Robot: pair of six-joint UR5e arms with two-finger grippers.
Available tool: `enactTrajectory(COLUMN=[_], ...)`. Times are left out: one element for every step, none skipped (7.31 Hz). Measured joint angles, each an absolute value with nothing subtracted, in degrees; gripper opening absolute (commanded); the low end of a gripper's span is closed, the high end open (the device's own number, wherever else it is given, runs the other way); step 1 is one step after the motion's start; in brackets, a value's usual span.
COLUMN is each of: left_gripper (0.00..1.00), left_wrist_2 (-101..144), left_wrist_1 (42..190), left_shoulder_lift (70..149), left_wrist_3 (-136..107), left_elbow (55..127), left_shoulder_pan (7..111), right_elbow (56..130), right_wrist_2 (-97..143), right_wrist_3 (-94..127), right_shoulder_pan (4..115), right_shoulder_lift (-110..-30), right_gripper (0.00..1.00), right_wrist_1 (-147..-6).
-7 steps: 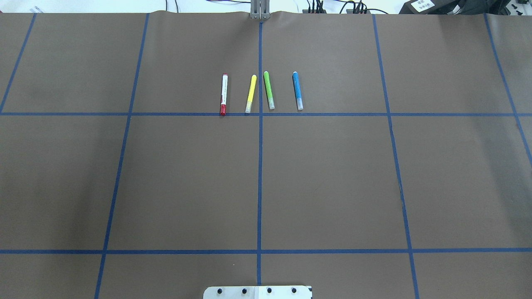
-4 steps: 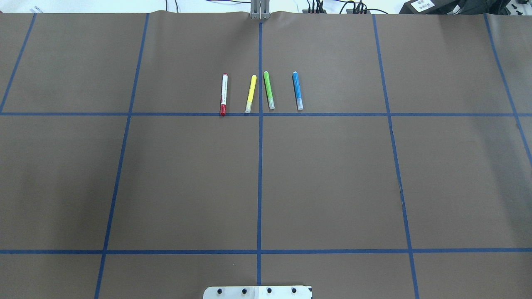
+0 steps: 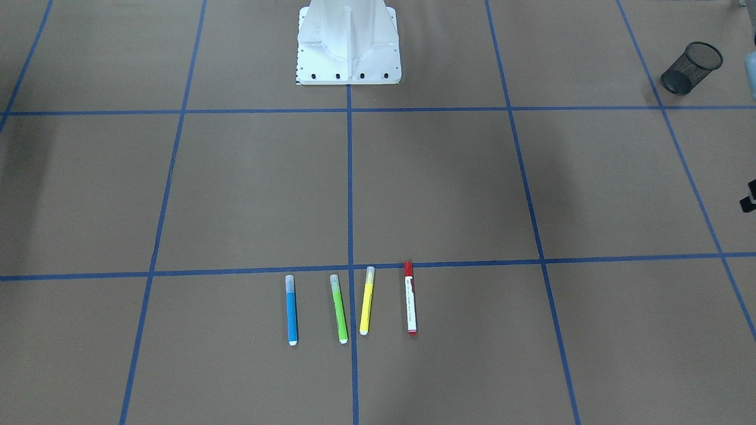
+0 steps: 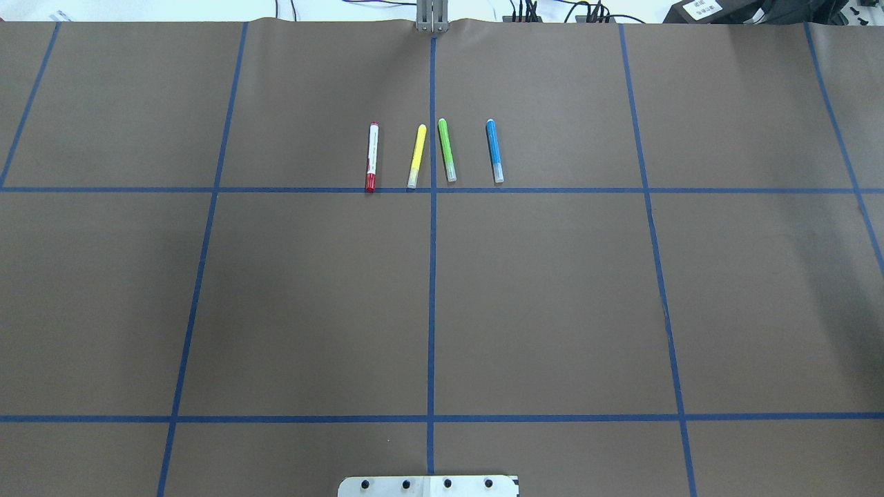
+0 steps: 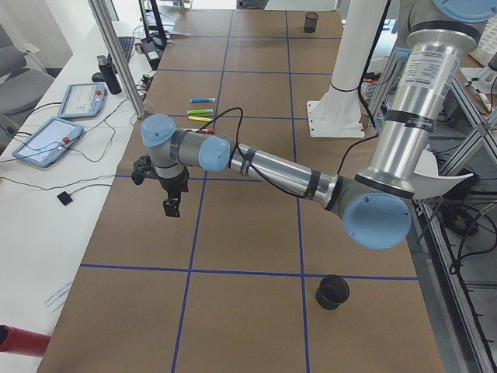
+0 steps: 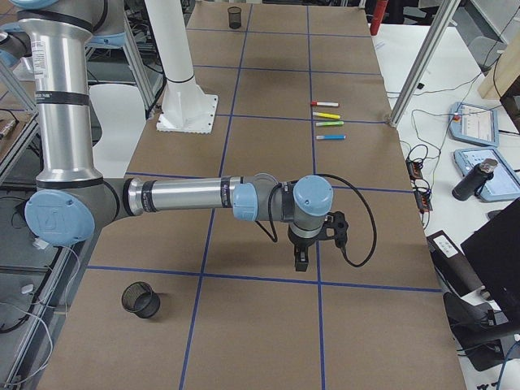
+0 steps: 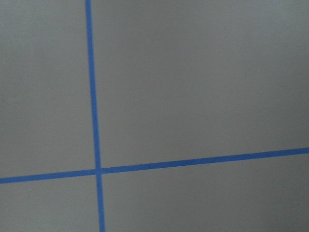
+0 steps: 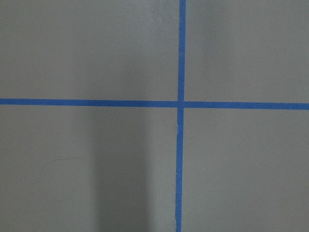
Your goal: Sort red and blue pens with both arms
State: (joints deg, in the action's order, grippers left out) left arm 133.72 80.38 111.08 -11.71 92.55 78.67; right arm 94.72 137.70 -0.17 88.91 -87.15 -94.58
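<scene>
The red pen (image 4: 371,157), a white barrel with a red cap, lies leftmost in a row of markers by the table's far middle. The blue pen (image 4: 494,150) lies rightmost in that row, its pale cap toward me. From the front they show as the red pen (image 3: 410,298) and the blue pen (image 3: 291,310). My left gripper (image 5: 171,206) hangs over bare table near my left end, far from the pens. My right gripper (image 6: 301,262) hangs likewise near my right end. Whether either is open or shut I cannot tell. Both wrist views show only tape lines.
A yellow marker (image 4: 417,156) and a green marker (image 4: 447,150) lie between the two pens. A black mesh cup (image 5: 332,291) stands near my left end, another mesh cup (image 6: 140,300) near my right end. The white robot base (image 3: 348,47) sits at my edge.
</scene>
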Motion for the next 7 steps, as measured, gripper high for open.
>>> enactTrajectory(left_gripper=[1.0, 1.0, 1.0, 0.99, 0.98, 0.97, 0.97], left_wrist_2=[133.5, 133.0, 132.2, 130.6, 128.3, 126.4, 124.1], left_wrist_1=[79.7, 79.7, 81.8, 86.3, 91.9, 96.4, 98.9], left_shoulder_lift=[115.1, 119.3, 123.4, 126.8, 130.4, 134.2, 137.5], left_wrist_3=[-16.8, -23.0, -28.9, -34.0, -39.7, -45.5, -50.6], left_elbow=[92.4, 91.7, 89.8, 86.2, 80.9, 75.6, 71.6], left_shoulder_pan=[74.7, 69.8, 64.6, 60.3, 56.5, 53.2, 50.3], right_elbow=[94.7, 94.6, 94.4, 94.1, 94.0, 93.9, 93.8], right_wrist_2=[137.7, 137.6, 137.6, 137.7, 137.6, 137.5, 137.2], right_wrist_3=[-0.1, -0.1, 0.3, 1.9, 5.3, 9.7, 14.2], right_shoulder_pan=[87.8, 86.5, 84.7, 83.0, 81.0, 78.5, 75.7], right_shoulder_lift=[-85.5, -83.9, -82.1, -80.0, -77.5, -74.9, -72.5], right_gripper=[1.0, 1.0, 1.0, 1.0, 1.0, 1.0, 1.0], right_wrist_1=[-94.7, -94.8, -94.9, -95.1, -95.1, -95.2, -95.1])
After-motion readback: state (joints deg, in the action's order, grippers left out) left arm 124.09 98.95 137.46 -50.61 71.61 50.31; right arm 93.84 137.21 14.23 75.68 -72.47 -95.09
